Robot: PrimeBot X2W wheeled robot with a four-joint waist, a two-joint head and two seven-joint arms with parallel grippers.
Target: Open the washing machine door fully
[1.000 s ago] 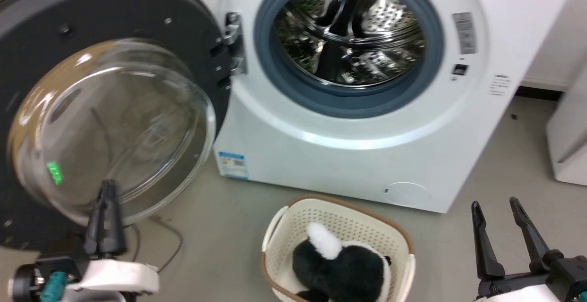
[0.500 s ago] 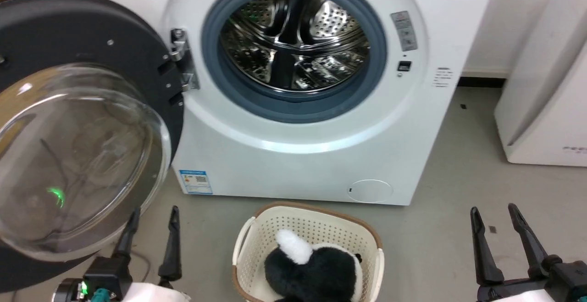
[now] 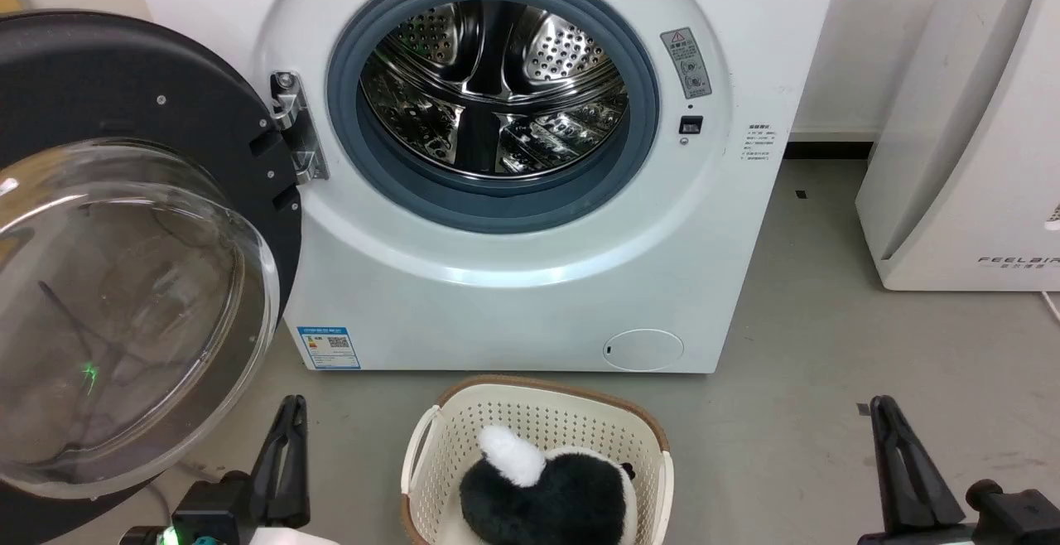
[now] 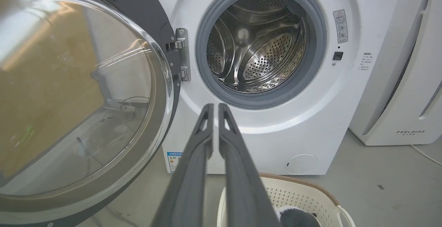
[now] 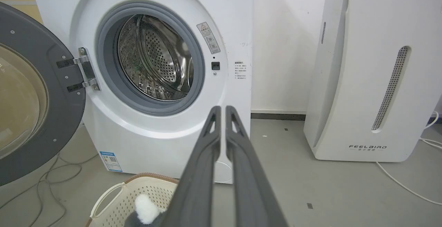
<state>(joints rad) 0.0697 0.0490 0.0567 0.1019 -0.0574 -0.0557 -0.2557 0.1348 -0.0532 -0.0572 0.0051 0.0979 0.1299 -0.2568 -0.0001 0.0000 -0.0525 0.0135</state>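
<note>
The washing machine [image 3: 530, 280] is seen standing on the grey floor [image 3: 828, 363], its steel drum [image 3: 497, 89] exposed. The washing machine door [image 3: 124, 81] is hung wide open at the left on its hinge, the glass bowl turned outward. A white appliance [image 3: 969, 156] is placed apart at the right. A cream basket [image 3: 580, 400], with a black-and-white plush toy [image 3: 546, 495] laid inside, is set near the machine's front. The left gripper [image 3: 290, 412] and right gripper [image 3: 883, 402] are held low, fingers pressed together on nothing.

Laundry or utility room: white washing machine [image 3: 513, 296], plastic laundry basket [image 3: 546, 386], tall white appliance [image 3: 952, 156], bare grey floor [image 3: 811, 346], loose cables [image 5: 45, 178].
</note>
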